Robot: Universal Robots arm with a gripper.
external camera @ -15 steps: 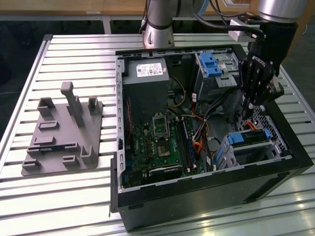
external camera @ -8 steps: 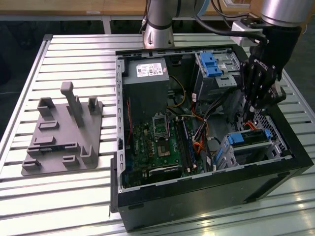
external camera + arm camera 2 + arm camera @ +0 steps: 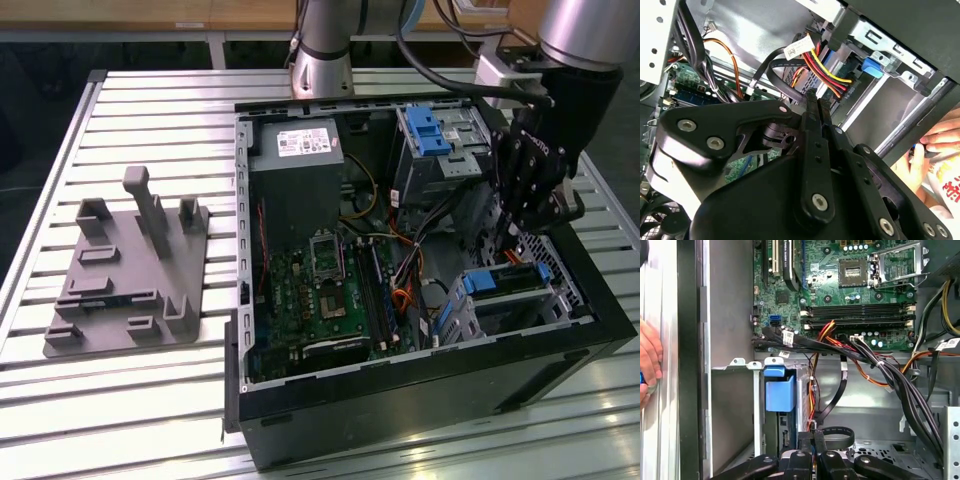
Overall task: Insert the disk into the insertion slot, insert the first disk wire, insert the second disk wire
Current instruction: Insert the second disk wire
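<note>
Gripper (image 3: 520, 222) reaches down inside the open computer case (image 3: 420, 395), fingers (image 3: 812, 117) pressed together on a black wire (image 3: 835, 395) near the disk (image 3: 500, 282), which sits in the slot (image 3: 555, 290). A person's hand (image 3: 649, 362) rests outside the case wall.

A grey fixture (image 3: 125, 270) is set on the slatted tabletop (image 3: 150, 110) toward its edge at the exterior view's left. A green motherboard (image 3: 320, 290) is seen inside the open case (image 3: 420, 400).

silver-jointed arm (image 3: 322, 50), black gripper (image 3: 530, 215) with silver screws
</note>
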